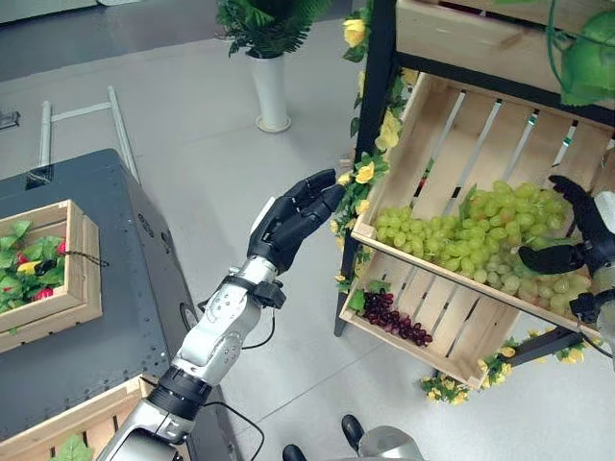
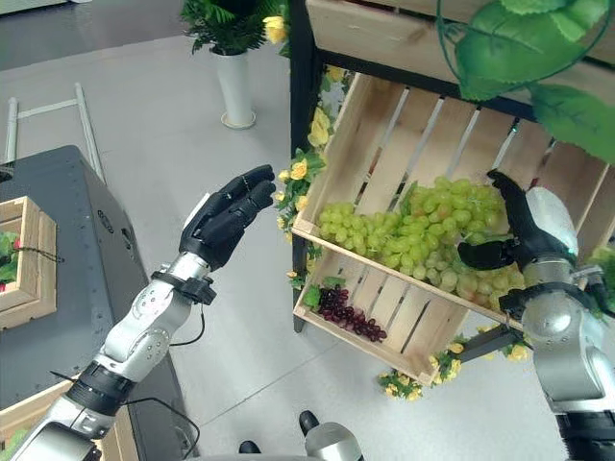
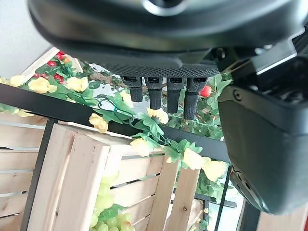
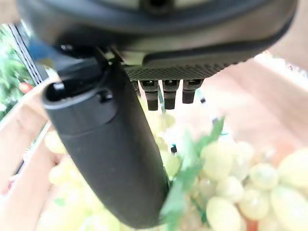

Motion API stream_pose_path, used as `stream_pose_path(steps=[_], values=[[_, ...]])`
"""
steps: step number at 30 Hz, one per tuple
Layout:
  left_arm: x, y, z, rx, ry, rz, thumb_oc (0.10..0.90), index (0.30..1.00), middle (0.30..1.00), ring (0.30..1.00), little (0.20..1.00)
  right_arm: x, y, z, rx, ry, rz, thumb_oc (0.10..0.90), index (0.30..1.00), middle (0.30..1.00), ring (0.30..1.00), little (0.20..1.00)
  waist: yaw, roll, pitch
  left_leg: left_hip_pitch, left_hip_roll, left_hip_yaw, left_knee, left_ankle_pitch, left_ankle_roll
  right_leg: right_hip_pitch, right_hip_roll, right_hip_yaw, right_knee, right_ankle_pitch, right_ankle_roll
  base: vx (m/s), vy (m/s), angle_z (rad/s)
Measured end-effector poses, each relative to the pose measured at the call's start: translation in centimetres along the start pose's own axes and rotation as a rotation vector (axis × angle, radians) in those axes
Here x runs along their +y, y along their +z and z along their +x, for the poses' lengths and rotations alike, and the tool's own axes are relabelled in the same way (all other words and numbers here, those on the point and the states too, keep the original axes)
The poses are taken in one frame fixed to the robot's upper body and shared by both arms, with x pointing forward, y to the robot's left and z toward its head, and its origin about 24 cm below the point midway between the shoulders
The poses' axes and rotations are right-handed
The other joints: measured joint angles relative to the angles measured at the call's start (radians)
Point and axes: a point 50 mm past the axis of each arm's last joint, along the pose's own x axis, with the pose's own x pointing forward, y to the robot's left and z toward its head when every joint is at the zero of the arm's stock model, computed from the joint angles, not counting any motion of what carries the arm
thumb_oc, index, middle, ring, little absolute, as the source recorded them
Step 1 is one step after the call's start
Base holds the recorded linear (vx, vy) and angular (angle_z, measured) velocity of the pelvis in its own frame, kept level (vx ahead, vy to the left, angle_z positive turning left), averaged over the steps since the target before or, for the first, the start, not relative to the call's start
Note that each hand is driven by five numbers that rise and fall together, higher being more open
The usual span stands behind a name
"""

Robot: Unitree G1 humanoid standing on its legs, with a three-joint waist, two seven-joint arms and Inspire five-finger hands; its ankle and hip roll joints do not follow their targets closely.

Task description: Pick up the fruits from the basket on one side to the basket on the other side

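From my head views, my left robot hand (image 1: 288,219) hangs in the air with relaxed fingers beside the slatted wooden crate (image 1: 452,125), while my right robot hand (image 2: 511,230) spreads released over the heap of round green grapes (image 2: 413,230) at the crate's front edge. My right wrist view shows glossy grapes past my straight fingers (image 4: 163,94).

Both eye views are looking down from the head, sharing the tilted wooden crate (image 1: 452,144) of green grapes (image 2: 423,230), the right eye view sitting slightly farther right. Left wrist view is looking along its fingers (image 3: 163,94), very close, toward the crate's slats and yellow flower garland (image 3: 144,144). Right wrist view is hovering just above the grapes.
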Motion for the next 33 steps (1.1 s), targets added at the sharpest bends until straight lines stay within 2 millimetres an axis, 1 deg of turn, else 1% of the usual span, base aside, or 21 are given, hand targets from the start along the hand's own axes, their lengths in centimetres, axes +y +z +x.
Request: stream_pose_path(steps=[1, 3, 5, 8, 9, 12, 16, 21, 25, 28, 32, 33], values=[[0.0, 0.0, 0.0, -0.001, -0.001, -0.001, 0.8, 0.9, 0.9, 0.9, 0.9, -0.2, 0.0, -0.1, -0.005, -0.012, -0.001, 0.8, 0.9, 0.9, 0.9, 0.9, -0.003, 0.003, 0.0, 0.0, 0.0, 0.0, 0.0, 0.0, 0.0, 0.0, 0.0, 0.0, 0.0, 0.0, 0.0, 0.0, 0.014, -0.06], [-0.1, -0.1, 0.0, 0.0, -0.001, 0.002, 0.8, 0.9, 0.9, 0.9, 0.9, -1.1, 0.3, -0.4, -0.036, -0.092, -0.042, 0.8, 0.9, 0.9, 0.9, 0.9, -0.014, 0.012, 0.002, 0.0, -0.001, 0.0, 0.0, -0.001, 0.001, 0.0, 0.0, 0.0, 0.0, 0.0, 0.0, 0.0, 0.0, 0.0], [-0.1, -0.1, 0.0, 0.0, -0.002, 0.013, 0.8, 0.9, 0.9, 0.9, 0.9, -1.9, 0.5, -0.6, -0.055, -0.152, -0.044, 0.8, 0.9, 0.9, 0.9, 0.9, -0.02, 0.016, 0.001, 0.0, 0.0, 0.001, 0.0, -0.003, -0.003, -0.001, 0.0, 0.001, 0.0, 0.0, 0.0, 0.0, 0.0, 0.0], [-0.1, -0.2, -0.1, 0.002, 0.0, 0.011, 0.8, 0.9, 0.9, 0.9, 0.9, -3.5, 1.4, -0.9, -0.098, -0.248, -0.038, 0.8, 0.9, 0.9, 0.9, 0.9, -0.026, 0.026, 0.001, 0.0, 0.0, 0.002, 0.0, -0.004, -0.004, -0.002, 0.0, 0.002, 0.0, -0.001, 0.001, 0.0, 0.0, 0.0], [-0.2, -0.3, -0.1, 0.005, 0.002, 0.01, 0.8, 0.9, 0.9, 0.9, 0.9, -4.1, 2.0, -1.0, -0.127, -0.293, -0.033, 0.8, 0.9, 0.9, 0.9, 0.9, -0.029, 0.032, 0.002, 0.0, 0.0, 0.002, 0.0, -0.004, -0.004, -0.003, 0.0, 0.002, -0.001, -0.004, 0.005, 0.0, 0.0, 0.0], [-0.2, -0.8, -0.4, 0.015, 0.012, -0.002, 0.8, 0.9, 0.9, 0.9, 0.9, -4.7, 2.9, -1.4, -0.183, -0.381, -0.051, 0.8, 0.9, 0.9, 0.9, 0.9, -0.03, 0.037, 0.001, 0.0, 0.001, 0.001, 0.0, -0.004, -0.004, -0.003, 0.0, 0.001, -0.001, -0.004, 0.006, 0.0, 0.0, 0.0], [-0.3, -1.2, -0.7, 0.025, 0.034, -0.014, 0.8, 0.9, 0.9, 0.9, 0.9, -4.6, 3.3, -1.8, -0.206, -0.388, -0.031, 0.8, 0.9, 0.9, 0.9, 0.9, -0.026, 0.045, 0.002, -0.003, 0.001, 0.001, 0.0, -0.003, -0.004, -0.008, 0.0, 0.001, 0.0, -0.004, 0.005, -0.01, -0.006, 0.0], [-0.3, -1.2, -0.7, 0.025, 0.036, -0.011, 0.8, 0.9, 0.9, 0.9, 0.9, -4.0, 3.5, -2.1, -0.241, -0.383, 0.055, 0.8, 0.9, 0.9, 0.9, 0.9, -0.015, 0.046, 0.001, -0.003, 0.001, 0.001, 0.0, -0.001, 0.0, -0.009, 0.001, 0.001, 0.0, 0.0, 0.0, 0.0, 0.0, 0.0], [-0.3, -1.3, -0.8, 0.028, 0.039, -0.011, 0.8, 0.9, 0.9, 0.9, 0.9, -3.5, 3.8, -2.4, -0.26, -0.363, 0.192, 0.8, 0.9, 0.9, 0.9, 0.9, -0.01, 0.046, 0.001, -0.003, 0.0, 0.0, 0.0, -0.001, 0.0, -0.008, 0.001, 0.0, 0.0, 0.0, 0.0, 0.0, -0.008, 0.0], [-0.1, -1.7, -1.2, 0.043, 0.054, -0.017, 0.8, 0.9, 0.9, 0.9, 0.9, -2.5, 4.0, -2.5, -0.267, -0.304, 0.35, 0.8, 0.9, 0.9, 0.9, 0.9, -0.009, 0.046, 0.001, -0.003, 0.001, 0.0, 0.0, 0.0, 0.0, -0.008, 0.001, 0.0, 0.0, 0.0, 0.0, -0.02, -0.038, 0.0], [-0.1, -2.0, -1.4, 0.048, 0.061, -0.023, 0.8, 0.9, 0.9, 0.9, 0.9, -0.6, 4.3, -2.6, -0.27, -0.192, 0.461, 0.8, 0.9, 0.9, 0.9, 0.9, 0.005, 0.047, 0.001, -0.003, 0.001, -0.001, 0.0, 0.0, 0.0, -0.003, 0.0, -0.002, 0.0, 0.0, 0.0, 0.0, 0.0, 0.0], [-0.2, -2.0, -1.3, 0.046, 0.063, -0.028, 0.8, 0.9, 0.9, 0.9, 0.9, 0.0, 4.5, -2.6, -0.269, -0.151, 0.498, 0.8, 0.9, 0.9, 0.9, 0.9, 0.014, 0.047, 0.001, -0.002, 0.001, -0.002, 0.0, 0.0, 0.0, -0.003, 0.0, -0.003, 0.0, 0.0, 0.0, -0.01, -0.017, 0.03]])
